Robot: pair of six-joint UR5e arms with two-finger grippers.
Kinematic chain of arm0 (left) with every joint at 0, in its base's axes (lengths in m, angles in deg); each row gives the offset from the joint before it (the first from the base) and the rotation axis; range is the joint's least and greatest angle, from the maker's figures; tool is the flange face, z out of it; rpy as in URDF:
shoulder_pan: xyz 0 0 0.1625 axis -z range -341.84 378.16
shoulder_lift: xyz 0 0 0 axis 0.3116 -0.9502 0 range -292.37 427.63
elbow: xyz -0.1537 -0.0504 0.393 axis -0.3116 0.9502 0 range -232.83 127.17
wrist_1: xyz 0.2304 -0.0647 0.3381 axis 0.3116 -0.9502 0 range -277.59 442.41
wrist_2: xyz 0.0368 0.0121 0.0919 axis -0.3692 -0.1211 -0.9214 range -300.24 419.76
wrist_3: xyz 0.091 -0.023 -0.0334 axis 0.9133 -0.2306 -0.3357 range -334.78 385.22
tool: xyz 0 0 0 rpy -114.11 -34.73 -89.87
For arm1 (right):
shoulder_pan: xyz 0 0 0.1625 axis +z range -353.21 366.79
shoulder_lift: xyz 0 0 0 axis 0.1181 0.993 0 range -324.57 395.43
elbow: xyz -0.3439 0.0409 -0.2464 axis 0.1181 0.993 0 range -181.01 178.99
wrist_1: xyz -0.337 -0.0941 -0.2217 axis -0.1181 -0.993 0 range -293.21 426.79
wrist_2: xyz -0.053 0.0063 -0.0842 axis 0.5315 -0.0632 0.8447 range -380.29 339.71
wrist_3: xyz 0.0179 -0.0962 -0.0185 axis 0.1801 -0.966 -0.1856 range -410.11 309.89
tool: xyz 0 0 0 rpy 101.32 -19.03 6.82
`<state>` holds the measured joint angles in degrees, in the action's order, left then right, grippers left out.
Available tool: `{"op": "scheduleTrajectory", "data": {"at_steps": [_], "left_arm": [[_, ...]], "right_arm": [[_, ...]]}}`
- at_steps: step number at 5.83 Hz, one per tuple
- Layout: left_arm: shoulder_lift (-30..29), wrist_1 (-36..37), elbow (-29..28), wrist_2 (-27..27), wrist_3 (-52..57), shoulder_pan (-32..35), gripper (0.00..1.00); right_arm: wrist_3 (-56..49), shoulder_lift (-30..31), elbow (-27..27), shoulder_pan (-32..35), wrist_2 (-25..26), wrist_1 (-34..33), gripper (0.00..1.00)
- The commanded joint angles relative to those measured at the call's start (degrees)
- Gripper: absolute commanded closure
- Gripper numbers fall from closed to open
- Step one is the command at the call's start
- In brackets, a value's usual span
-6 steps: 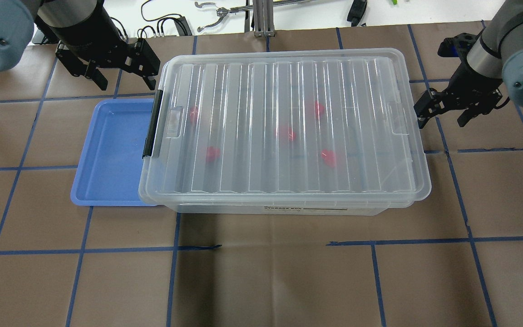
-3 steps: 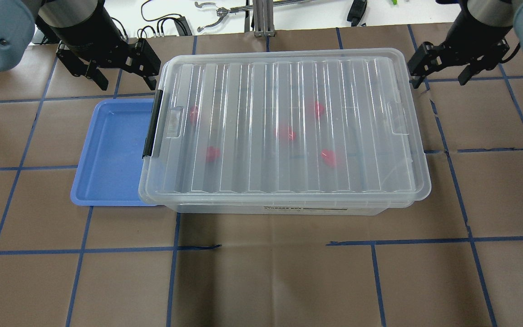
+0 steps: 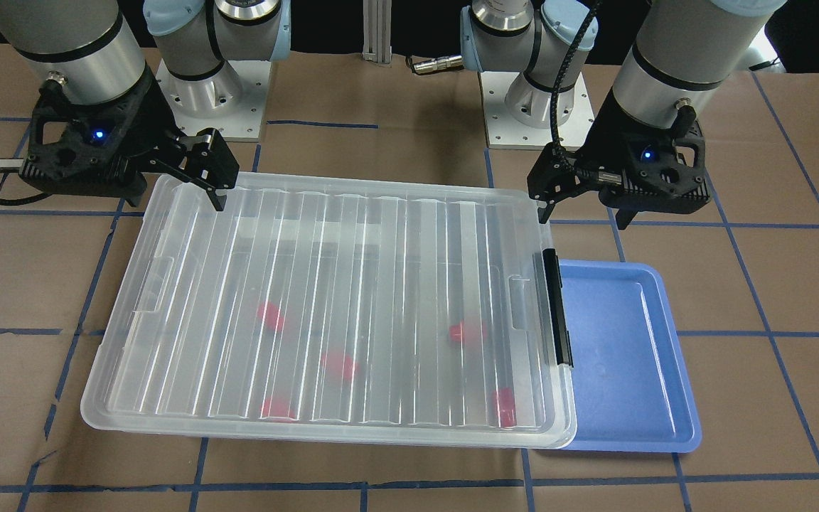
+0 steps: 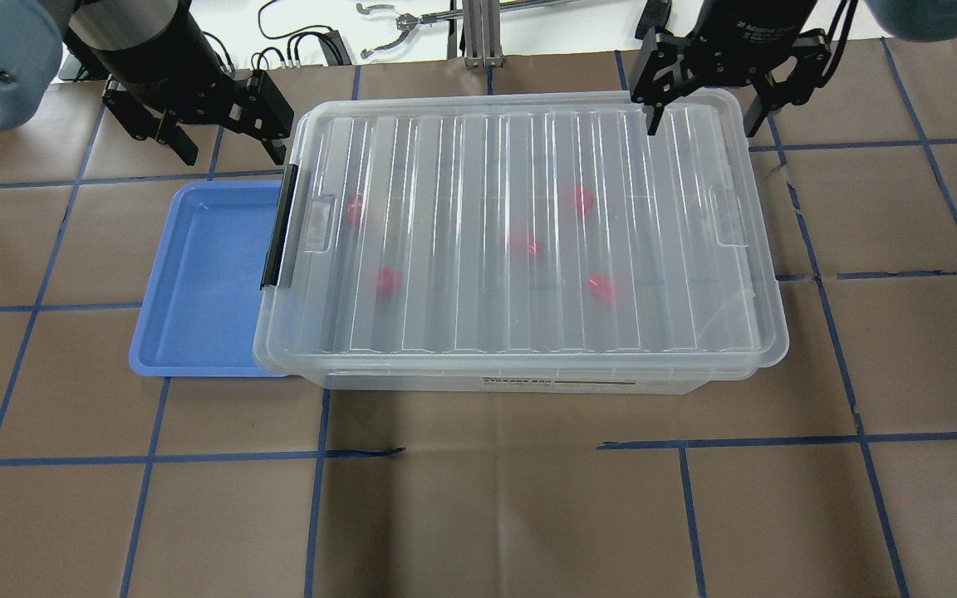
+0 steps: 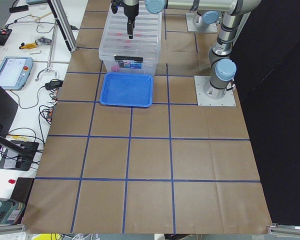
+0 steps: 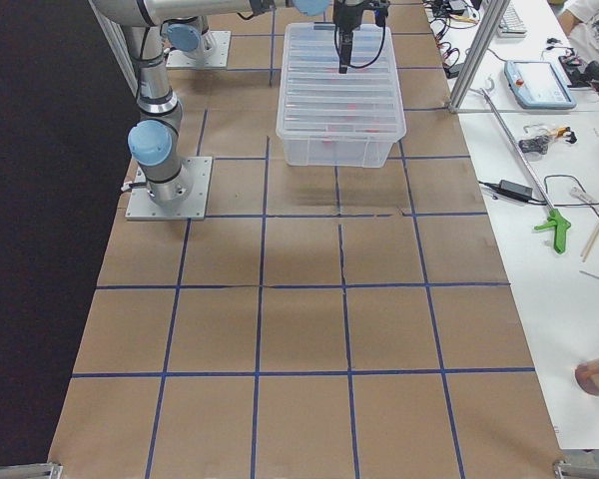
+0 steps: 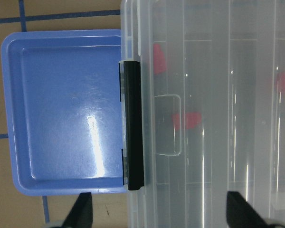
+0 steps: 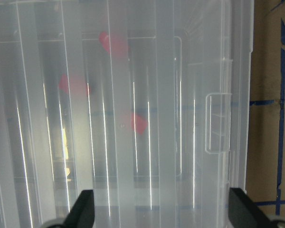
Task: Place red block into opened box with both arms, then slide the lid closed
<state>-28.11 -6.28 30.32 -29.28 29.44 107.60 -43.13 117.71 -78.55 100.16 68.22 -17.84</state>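
Observation:
The clear box stands mid-table with the ribbed lid lying flat over it, its black clip bar at the left end. Several red blocks, one near the middle, show blurred through the lid, as they do in the front view and both wrist views. My left gripper is open and holds nothing, high above the box's left end. My right gripper hangs open high above the lid's right end.
A blue tray lies at the box's left end, partly tucked under it. Cables and hand tools lie on the white bench beyond the table's far edge. Both arm bases are bolted on the near side of the box.
My right gripper has swung from beside the box's right end, up and leftward, to high above the lid's right end. Left arm, box and lid have not moved.

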Motion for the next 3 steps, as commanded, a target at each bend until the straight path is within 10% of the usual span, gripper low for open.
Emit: {"op": "scheduleTrajectory", "data": {"at_steps": [1, 3], "left_arm": [[-0.06, 0.0, 0.0, 0.0, 0.0, 0.03, 0.02], [0.03, 0.0, 0.0, 0.0, 0.0, 0.03, 0.02]], "right_arm": [[0.23, 0.43, -0.15, -1.07, 0.52, 2.88, 0.0], [1.02, 1.39, -0.24, -1.44, 0.35, 5.61, 0.0]]}}
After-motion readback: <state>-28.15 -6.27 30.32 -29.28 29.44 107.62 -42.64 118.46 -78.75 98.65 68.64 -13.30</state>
